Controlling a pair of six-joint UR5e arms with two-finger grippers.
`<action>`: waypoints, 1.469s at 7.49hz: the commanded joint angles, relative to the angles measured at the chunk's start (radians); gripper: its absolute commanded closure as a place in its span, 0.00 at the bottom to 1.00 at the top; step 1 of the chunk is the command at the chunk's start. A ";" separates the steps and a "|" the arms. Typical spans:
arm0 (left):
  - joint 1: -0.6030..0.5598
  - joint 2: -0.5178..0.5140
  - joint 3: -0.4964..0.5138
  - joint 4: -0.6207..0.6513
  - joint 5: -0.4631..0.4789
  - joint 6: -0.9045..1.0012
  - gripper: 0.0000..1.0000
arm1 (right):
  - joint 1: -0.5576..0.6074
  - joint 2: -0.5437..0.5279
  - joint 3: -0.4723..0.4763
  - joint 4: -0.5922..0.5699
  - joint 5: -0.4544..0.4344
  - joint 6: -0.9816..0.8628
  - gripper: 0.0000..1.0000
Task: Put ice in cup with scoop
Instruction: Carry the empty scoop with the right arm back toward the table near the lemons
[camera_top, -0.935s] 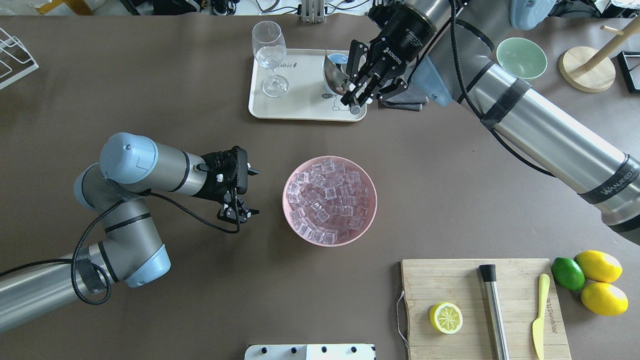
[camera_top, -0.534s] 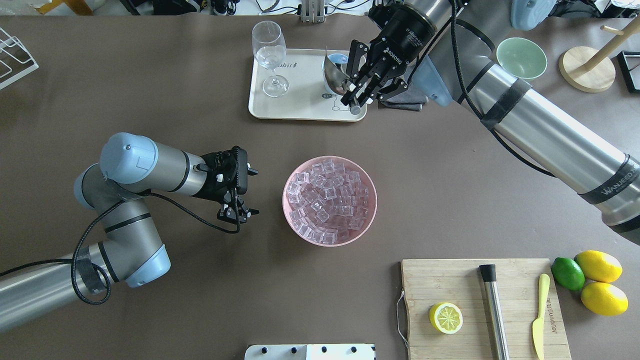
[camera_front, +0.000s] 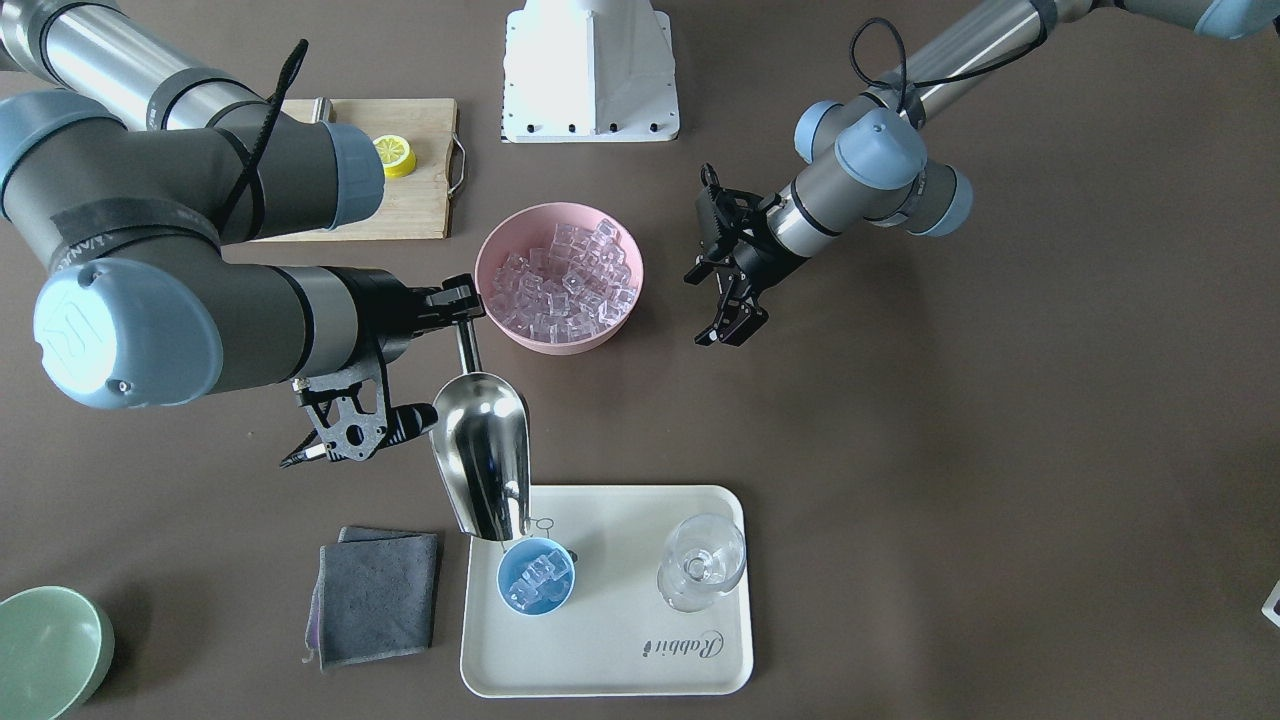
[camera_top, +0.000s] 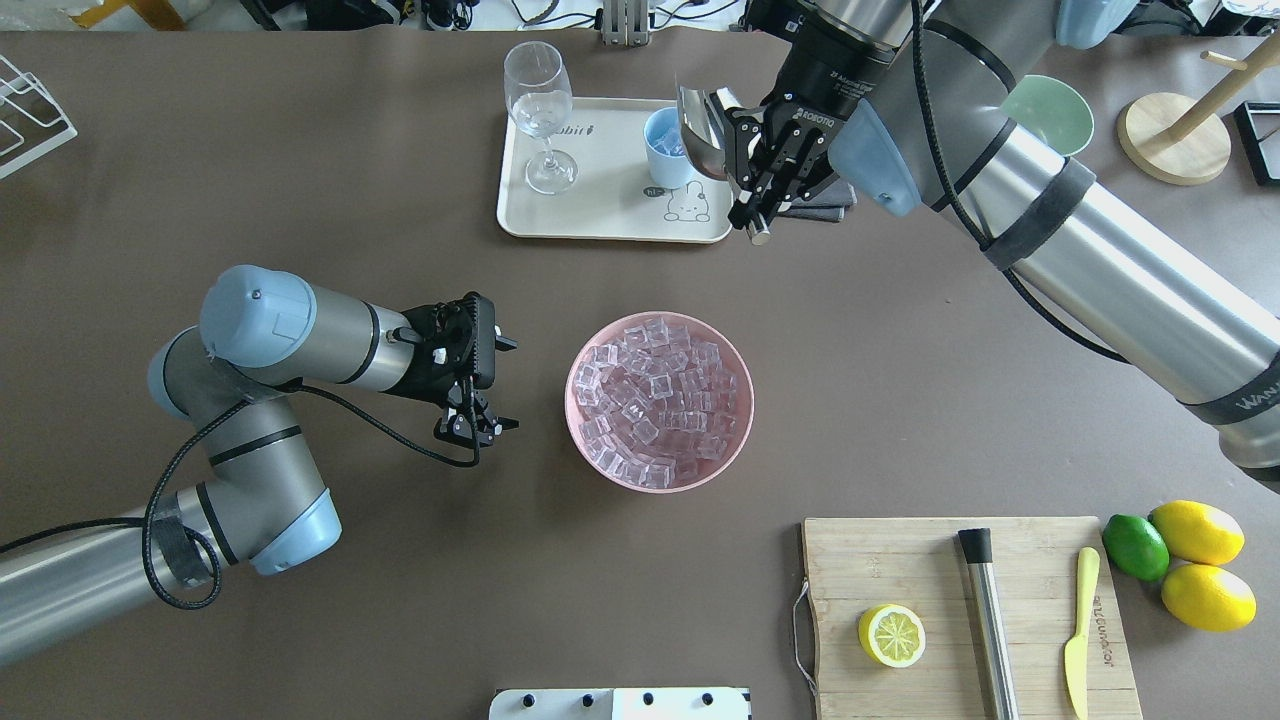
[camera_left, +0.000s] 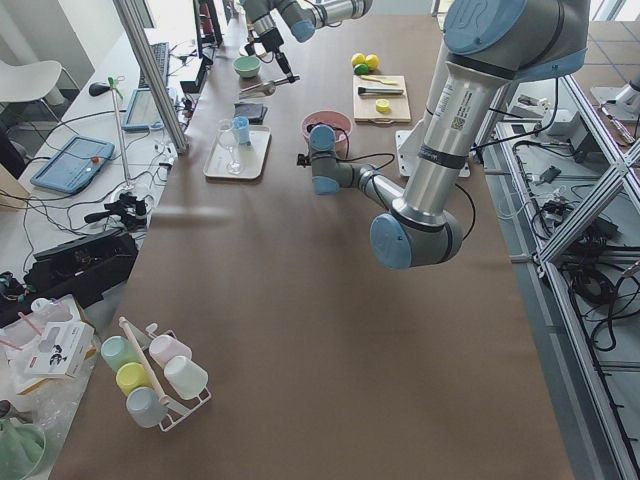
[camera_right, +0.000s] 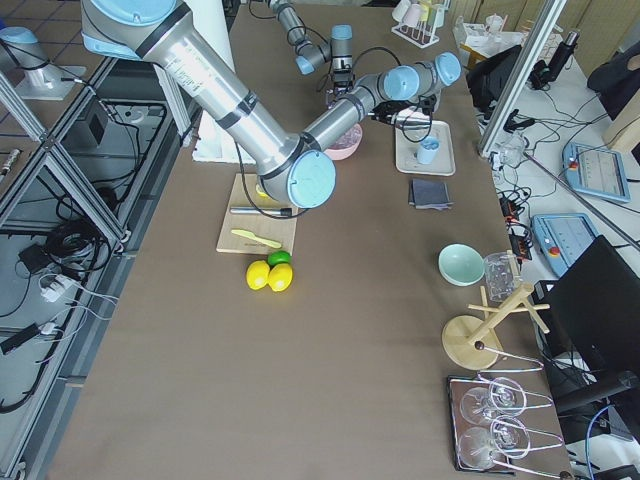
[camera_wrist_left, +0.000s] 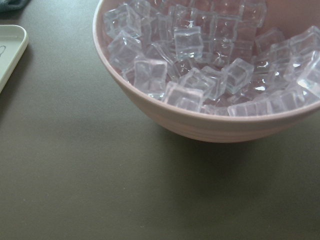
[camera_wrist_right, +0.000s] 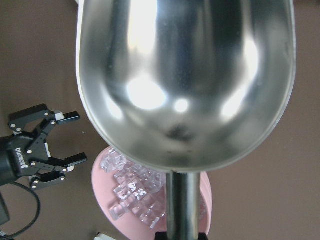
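Note:
My right gripper (camera_top: 756, 218) is shut on the rod handle of the steel scoop (camera_top: 700, 140). The scoop is tipped slightly down, its lip just above the near rim of the light-blue cup (camera_top: 665, 145) on the tray. In the front-facing view the scoop (camera_front: 480, 450) tilts toward the cup (camera_front: 536, 575), which holds a few ice cubes. The right wrist view shows the scoop's trough (camera_wrist_right: 185, 75) empty. The pink bowl (camera_top: 735, 400) at mid-table is full of ice (camera_top: 655, 395). My left gripper (camera_top: 472, 428) is open and empty, left of the bowl.
The cream tray (camera_top: 600, 210) also bears a clear stemmed glass (camera_top: 540, 110). A grey cloth (camera_front: 375, 590) lies beside the tray, and a pale green bowl (camera_top: 1055, 120) stands farther right. A cutting board (camera_top: 950, 580) holds a lemon half, a steel cylinder and a yellow knife.
My right gripper has carried the scoop to the right, off the cup, so the cup now shows in the overhead view. The left arm has not moved.

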 joint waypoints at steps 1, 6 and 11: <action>0.000 0.000 0.000 0.000 0.001 0.000 0.01 | -0.005 -0.164 0.264 -0.008 -0.413 0.003 1.00; -0.031 0.000 -0.003 0.009 0.003 0.002 0.01 | -0.041 -0.496 0.394 -0.031 -0.378 0.111 1.00; -0.054 0.021 -0.025 0.029 0.003 0.003 0.01 | -0.126 -0.640 0.385 0.355 -0.379 0.447 1.00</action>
